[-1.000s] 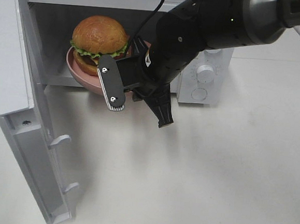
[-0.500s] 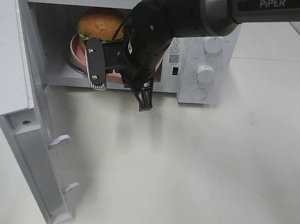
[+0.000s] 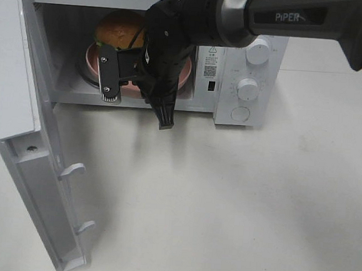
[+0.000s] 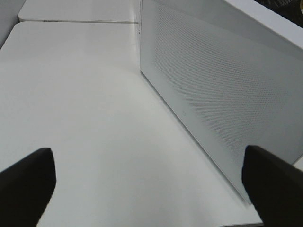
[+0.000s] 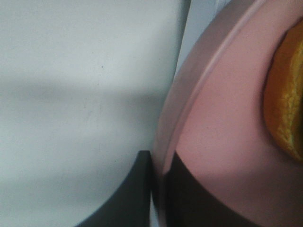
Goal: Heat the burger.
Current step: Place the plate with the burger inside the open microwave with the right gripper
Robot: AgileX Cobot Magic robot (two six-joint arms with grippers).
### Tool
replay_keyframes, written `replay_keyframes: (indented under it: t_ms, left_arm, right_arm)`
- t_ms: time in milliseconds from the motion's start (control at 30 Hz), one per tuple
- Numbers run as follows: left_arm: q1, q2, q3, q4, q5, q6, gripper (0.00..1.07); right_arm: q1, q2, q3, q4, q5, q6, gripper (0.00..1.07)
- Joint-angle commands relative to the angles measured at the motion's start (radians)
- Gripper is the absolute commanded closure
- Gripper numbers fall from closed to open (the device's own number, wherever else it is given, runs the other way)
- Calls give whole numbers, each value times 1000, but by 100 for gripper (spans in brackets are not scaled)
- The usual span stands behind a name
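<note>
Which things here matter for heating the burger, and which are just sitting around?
In the job: burger, pink plate under it, open microwave, right gripper clamped on the plate's rim.
Not in use: left gripper, jaws open, beside the microwave; white table.

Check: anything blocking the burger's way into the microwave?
Nothing visible. The door stands wide open, and the burger sits inside the microwave on the plate, whose rim the right end effector clamps.
</note>
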Motion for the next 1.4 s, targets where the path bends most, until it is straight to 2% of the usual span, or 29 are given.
replay_keyframes:
  t_ms: [33, 333, 867, 967, 1033, 1133, 1167, 1200, 1233, 1267, 1400]
  left_arm:
    - [3, -14, -1, -3, -9, -1, 6]
    - [3, -14, -1, -3, -9, -1, 6]
    - [3, -14, -1, -3, -9, -1, 6]
    - [3, -14, -1, -3, -9, -1, 6]
    - [3, -14, -1, -3, -9, -1, 6]
    - [3, -14, -1, -3, -9, -1, 6]
    - [3, -14, -1, -3, -9, -1, 6]
    - [3, -14, -1, -3, -9, -1, 6]
    - [3, -14, -1, -3, -9, -1, 6]
    - [3, -14, -1, -3, -9, -1, 6]
    - [3, -14, -1, -3, -9, -1, 6]
  right_arm:
    - [-4, 14, -61, -38, -50, 13, 107]
    - [-4, 79, -168, -54, -45, 9, 107]
    - [-4, 134, -226, -30, -57, 14, 105]
    - [-16, 139, -226, -12, -58, 20, 101]
    - [-16, 142, -226, -19, -58, 36, 90]
    - [-16, 142, -226, -22, -58, 39, 86]
    - [-16, 142, -226, -21, -57, 42, 78]
    - [-16, 142, -226, -21, -57, 43, 73]
    - [-16, 142, -226, -21, -57, 43, 73]
    - [-16, 142, -226, -20, -57, 43, 66]
    - [-16, 139, -225, -21, -57, 71, 60]
